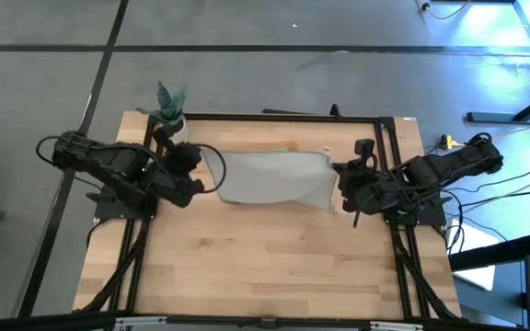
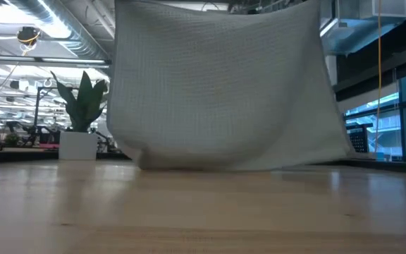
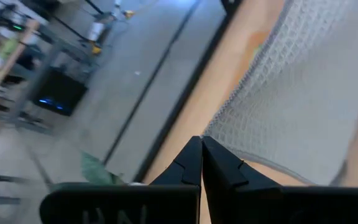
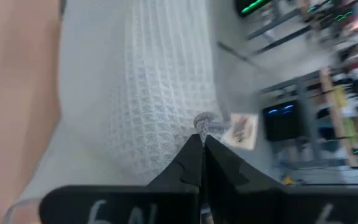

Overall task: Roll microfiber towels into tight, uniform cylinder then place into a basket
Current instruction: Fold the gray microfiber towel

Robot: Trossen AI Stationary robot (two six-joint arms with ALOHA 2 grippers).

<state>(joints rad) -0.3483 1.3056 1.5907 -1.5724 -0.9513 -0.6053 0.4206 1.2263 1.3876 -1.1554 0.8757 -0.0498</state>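
Towel (image 1: 270, 176): pale grey, waffle-weave microfiber, one sheet, not rolled. It hangs spread between the two arms like a curtain, lifted above the far half of the table. Top edge taut, lower edge sagging in a shallow curve; in the low view (image 2: 220, 88) its bottom hem hangs close to the wood, and I cannot tell whether it brushes it. Long axis runs side to side across the table, from one arm to the other; the face of the cloth stands roughly upright.

Left gripper (image 1: 199, 158): jaws together, pinched on the towel's left upper corner (image 3: 202, 139). Right gripper (image 1: 337, 175): jaws together, clamped on the right upper corner, a small bunch of cloth and a sewn label showing just past the tips (image 4: 202, 138).

Behind the towel, a strip of orange (image 1: 283, 146) shows on the table, mostly hidden by the cloth; too little visible to say what it is.

Table (image 1: 274, 262): light wood planks, black frame rails along the sides. A small plant (image 1: 168, 103) in a white pot (image 2: 77, 145) stands at the far left corner.

Room: grey floor with dark seams, cables at the right, ceiling ducts and windows beyond the table.
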